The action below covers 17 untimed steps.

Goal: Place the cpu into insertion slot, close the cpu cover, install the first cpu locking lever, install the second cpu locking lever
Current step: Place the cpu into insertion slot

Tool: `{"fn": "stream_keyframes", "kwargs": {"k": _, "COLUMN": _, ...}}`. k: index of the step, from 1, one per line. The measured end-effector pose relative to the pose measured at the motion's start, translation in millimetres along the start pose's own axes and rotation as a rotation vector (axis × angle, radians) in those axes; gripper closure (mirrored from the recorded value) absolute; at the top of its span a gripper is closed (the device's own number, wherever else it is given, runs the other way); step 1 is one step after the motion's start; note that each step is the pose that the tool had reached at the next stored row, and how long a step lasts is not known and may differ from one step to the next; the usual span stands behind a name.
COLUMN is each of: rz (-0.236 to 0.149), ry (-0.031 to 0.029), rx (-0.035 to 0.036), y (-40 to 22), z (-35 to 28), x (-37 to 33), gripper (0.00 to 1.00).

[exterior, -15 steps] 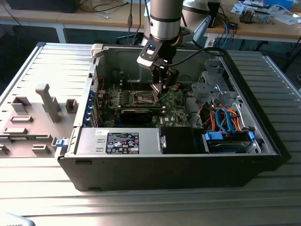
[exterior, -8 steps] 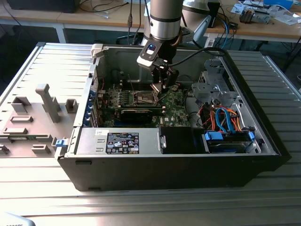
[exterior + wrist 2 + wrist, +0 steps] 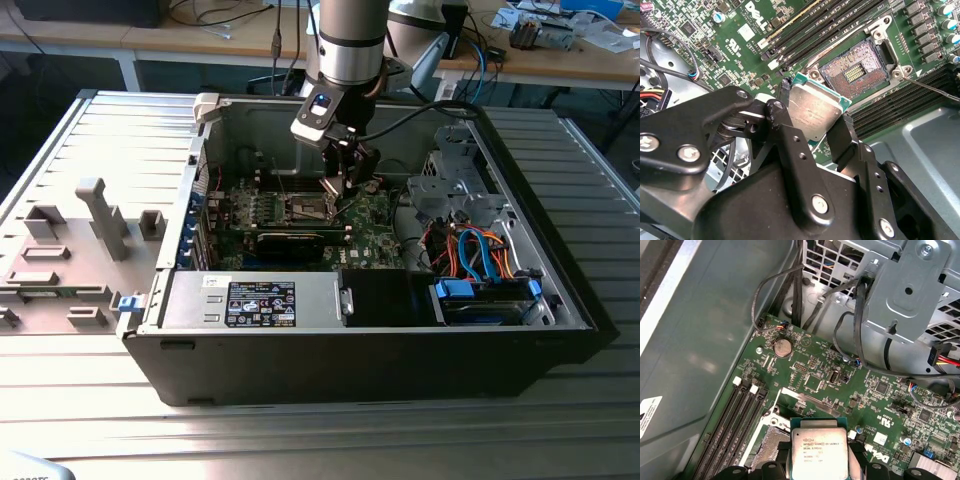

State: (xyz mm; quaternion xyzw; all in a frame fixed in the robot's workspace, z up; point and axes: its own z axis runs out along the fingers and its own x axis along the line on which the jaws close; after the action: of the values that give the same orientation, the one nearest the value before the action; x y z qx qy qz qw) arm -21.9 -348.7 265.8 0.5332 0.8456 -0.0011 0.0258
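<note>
Gripper [image 3: 812,120] clamps cpu [image 3: 815,107] near open insertion slot [image 3: 852,70], memory slots [image 3: 807,32] flanking it.

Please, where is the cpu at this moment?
In the second wrist view, the cpu is clamped between the fingers of the hand, above the green board, just beside the open insertion slot.

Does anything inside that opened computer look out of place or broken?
Nothing looks damaged. The only part not seated is the cpu: the gripper pinches it above the motherboard, near the insertion slot, which lies open with bare contacts.
</note>
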Motion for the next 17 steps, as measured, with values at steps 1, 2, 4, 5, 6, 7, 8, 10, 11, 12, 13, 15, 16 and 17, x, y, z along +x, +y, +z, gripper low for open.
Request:
{"fn": "stream_keyframes", "kwargs": {"k": 1, "rz": 0.001, "ry": -0.0001, "rx": 0.0, "y": 0.0, "z": 0.0, "x": 0.0, "gripper": 0.46}}
{"fn": "stream_keyframes", "kwargs": {"k": 2, "rz": 0.001, "ry": 0.0, "rx": 0.0, "y": 0.0, "z": 0.0, "x": 0.0, "gripper": 0.46}}
{"fn": "stream_keyframes", "kwargs": {"k": 4, "rz": 0.002, "ry": -0.0001, "rx": 0.0001, "y": 0.0, "z": 0.0, "x": 0.0, "gripper": 0.46}}
{"fn": "stream_keyframes", "kwargs": {"k": 5, "rz": 0.002, "ry": -0.0001, "rx": 0.0001, "y": 0.0, "z": 0.0, "x": 0.0, "gripper": 0.46}}
{"fn": "stream_keyframes", "kwargs": {"k": 6, "rz": 0.003, "ry": -0.0002, "rx": 0.0001, "y": 0.0, "z": 0.0, "x": 0.0, "gripper": 0.46}}
{"fn": "stream_keyframes", "kwargs": {"k": 7, "rz": 0.004, "ry": -0.0001, "rx": 0.0001, "y": 0.0, "z": 0.0, "x": 0.0, "gripper": 0.46}}
{"fn": "stream_keyframes", "kwargs": {"k": 8, "rz": 0.004, "ry": -0.0002, "rx": 0.0002, "y": 0.0, "z": 0.0, "x": 0.0, "gripper": 0.46}}
{"fn": "stream_keyframes", "kwargs": {"k": 10, "rz": 0.005, "ry": -0.0002, "rx": 0.0002, "y": 0.0, "z": 0.0, "x": 0.0, "gripper": 0.46}}
{"fn": "stream_keyframes", "kwargs": {"k": 11, "rz": 0.005, "ry": -0.0001, "rx": 0.0002, "y": 0.0, "z": 0.0, "x": 0.0, "gripper": 0.46}}
{"fn": "stream_keyframes", "kwargs": {"k": 12, "rz": 0.006, "ry": -0.0002, "rx": 0.0002, "y": 0.0, "z": 0.0, "x": 0.0, "gripper": 0.46}}
{"fn": "stream_keyframes", "kwargs": {"k": 13, "rz": 0.006, "ry": -0.0002, "rx": 0.0002, "y": 0.0, "z": 0.0, "x": 0.0, "gripper": 0.46}}
{"fn": "stream_keyframes", "kwargs": {"k": 15, "rz": 0.008, "ry": -0.0002, "rx": 0.0003, "y": 0.0, "z": 0.0, "x": 0.0, "gripper": 0.46}}
{"fn": "stream_keyframes", "kwargs": {"k": 16, "rz": 0.008, "ry": -0.0002, "rx": 0.0004, "y": 0.1, "z": 0.0, "x": -0.1, "gripper": 0.46}}
{"fn": "stream_keyframes", "kwargs": {"k": 17, "rz": 0.009, "ry": -0.0003, "rx": 0.0004, "y": 0.1, "z": 0.0, "x": 0.0, "gripper": 0.46}}
